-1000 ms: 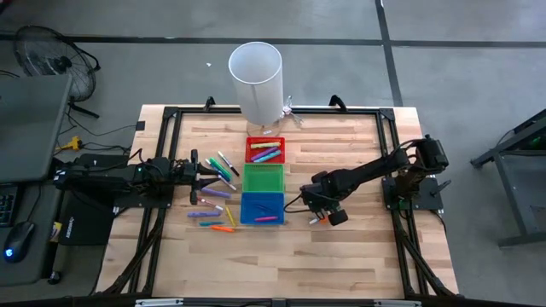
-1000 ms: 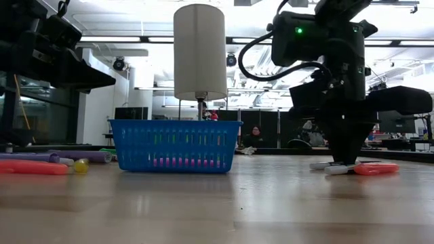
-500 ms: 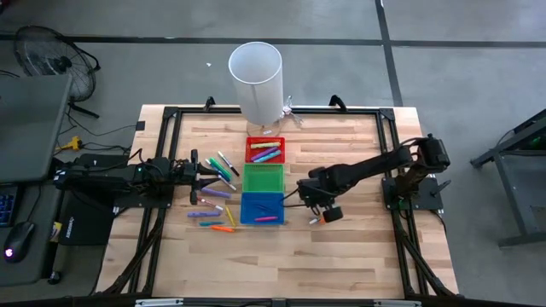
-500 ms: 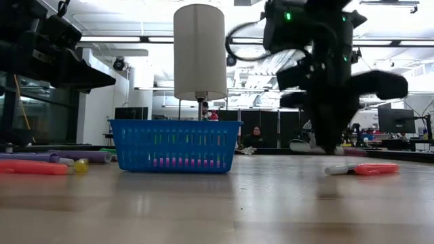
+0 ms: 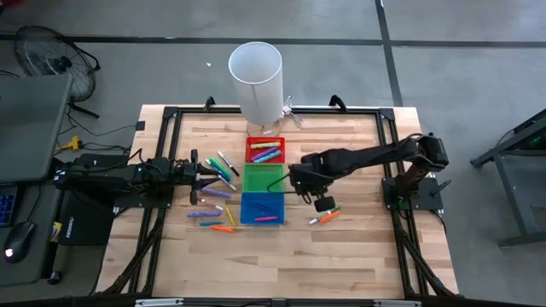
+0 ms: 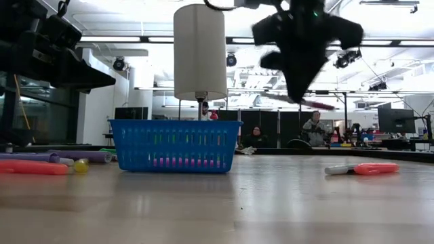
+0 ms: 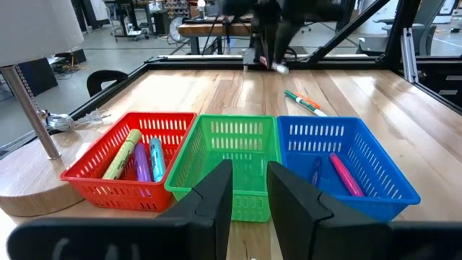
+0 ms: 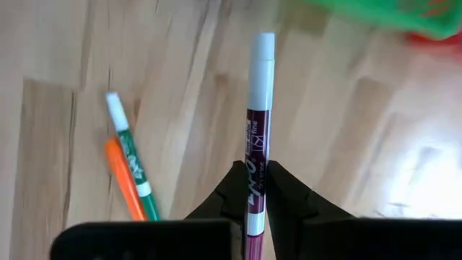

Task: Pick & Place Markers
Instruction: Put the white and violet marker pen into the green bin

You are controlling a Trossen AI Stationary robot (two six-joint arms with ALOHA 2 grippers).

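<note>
Since a second ago the right claw (image 5: 300,182) has risen off the table and swung from beside the loose pens toward the bins; it now hangs just beside the green bin (image 5: 263,178), clenched on a maroon marker (image 8: 257,137) that sticks out past its fingers (image 8: 232,189). Left behind it on the wood lie a green marker (image 8: 130,159) and an orange marker (image 8: 124,179), side by side. Far to its left, past the red bin (image 5: 265,150) and blue bin (image 5: 262,207), more markers (image 5: 215,189) lie scattered by the waiting left claw (image 7: 250,195), fingers slightly apart, nothing between them.
</note>
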